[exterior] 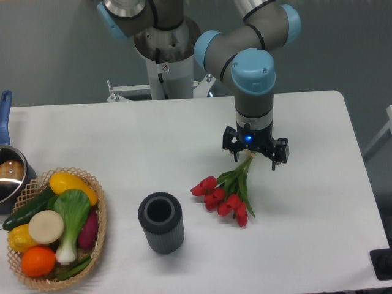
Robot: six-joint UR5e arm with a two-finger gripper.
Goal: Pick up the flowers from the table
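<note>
The flowers [223, 196], a small bunch of red tulips with green stems and leaves, lie on the white table [318, 202] right of centre. The buds point toward the front left and the stems run up and to the right. My gripper [251, 157] points straight down over the stem ends, which run up under its body. The fingertips are hidden by the gripper body, so I cannot tell whether they are open or closed on the stems, nor whether the bunch still rests fully on the table.
A dark grey ribbed cylinder [161, 222] stands upright left of the flowers. A wicker basket [99, 228] of produce sits at the front left corner. A pot with a blue handle [7, 174] is at the left edge. The robot base [164, 61] stands behind the table.
</note>
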